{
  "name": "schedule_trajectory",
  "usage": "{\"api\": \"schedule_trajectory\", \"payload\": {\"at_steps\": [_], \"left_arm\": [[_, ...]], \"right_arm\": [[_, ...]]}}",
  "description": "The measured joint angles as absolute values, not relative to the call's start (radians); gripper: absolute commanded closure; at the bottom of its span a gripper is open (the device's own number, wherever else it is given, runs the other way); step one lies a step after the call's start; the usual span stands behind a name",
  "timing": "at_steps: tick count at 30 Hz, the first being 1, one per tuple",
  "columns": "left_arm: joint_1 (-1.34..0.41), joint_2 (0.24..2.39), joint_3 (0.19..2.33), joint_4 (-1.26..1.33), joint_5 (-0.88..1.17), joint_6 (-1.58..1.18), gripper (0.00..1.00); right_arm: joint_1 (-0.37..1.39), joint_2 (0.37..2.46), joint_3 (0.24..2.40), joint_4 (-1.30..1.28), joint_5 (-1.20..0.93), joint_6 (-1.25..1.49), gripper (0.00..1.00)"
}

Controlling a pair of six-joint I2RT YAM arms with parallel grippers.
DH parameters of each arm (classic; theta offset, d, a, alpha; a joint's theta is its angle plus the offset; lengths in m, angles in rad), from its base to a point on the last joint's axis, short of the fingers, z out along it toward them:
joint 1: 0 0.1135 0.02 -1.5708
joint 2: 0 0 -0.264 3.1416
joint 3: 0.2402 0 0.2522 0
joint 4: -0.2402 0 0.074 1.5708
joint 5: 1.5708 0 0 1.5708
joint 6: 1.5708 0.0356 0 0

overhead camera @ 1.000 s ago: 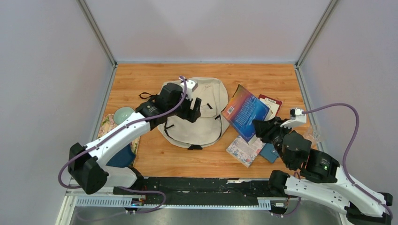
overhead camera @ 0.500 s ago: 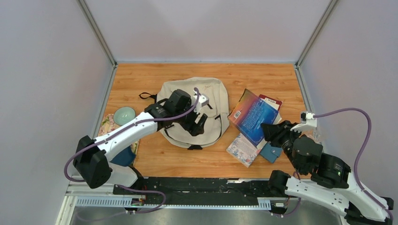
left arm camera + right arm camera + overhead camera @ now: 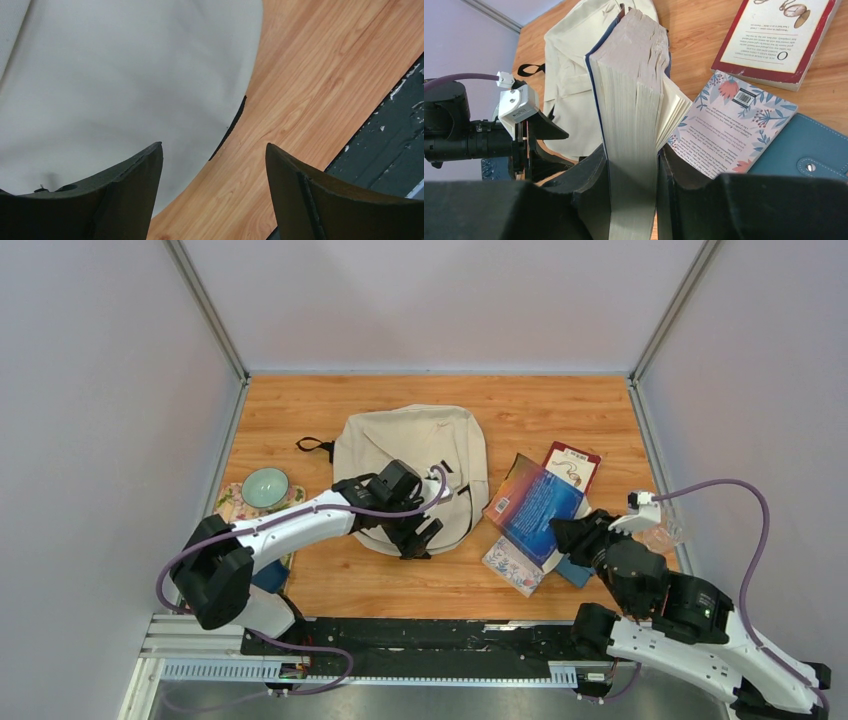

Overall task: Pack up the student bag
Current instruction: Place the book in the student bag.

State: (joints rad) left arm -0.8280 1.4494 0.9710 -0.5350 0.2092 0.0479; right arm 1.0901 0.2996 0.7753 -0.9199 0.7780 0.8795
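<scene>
The left pincer [image 3: 418,530] is spread wide and empty, poised over the near rim of the student bag [image 3: 410,455], where cream fabric meets bare tabletop [image 3: 310,90]. The bag is laid flat at mid-tabletop, and no open mouth can be made out. To its right, a thick blue-covered book [image 3: 634,75] is held on edge, clamped at its lower end in the partly closed right pincer [image 3: 631,172]. The bag lies to the left of that pincer and farther off, with the left arm much nearer to it.
</scene>
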Motion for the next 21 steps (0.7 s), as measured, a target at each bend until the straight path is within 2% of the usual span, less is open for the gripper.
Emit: {"api": "schedule_trajectory", "payload": {"at_steps": [11,17,19,21], "left_arm": [[-0.828,1.488,0.962,-0.536,0.175,0.112,0.20],[-0.828,1.587,1.027,-0.573,0.183,0.148,0.24],[-0.828,1.599,1.036,-0.583,0.182,0.159,0.27],[-0.828,1.600,1.037,-0.588,0.181,0.164,0.36]], "right_arm": [[1.090,0.367,0.760,-0.891,0.785,0.929,1.00],[1.090,0.362,0.760,-0.883,0.771,0.951,1.00],[1.090,0.351,0.760,-0.876,0.766,0.961,1.00],[1.090,0.337,0.760,-0.872,0.765,0.966,1.00]]}}
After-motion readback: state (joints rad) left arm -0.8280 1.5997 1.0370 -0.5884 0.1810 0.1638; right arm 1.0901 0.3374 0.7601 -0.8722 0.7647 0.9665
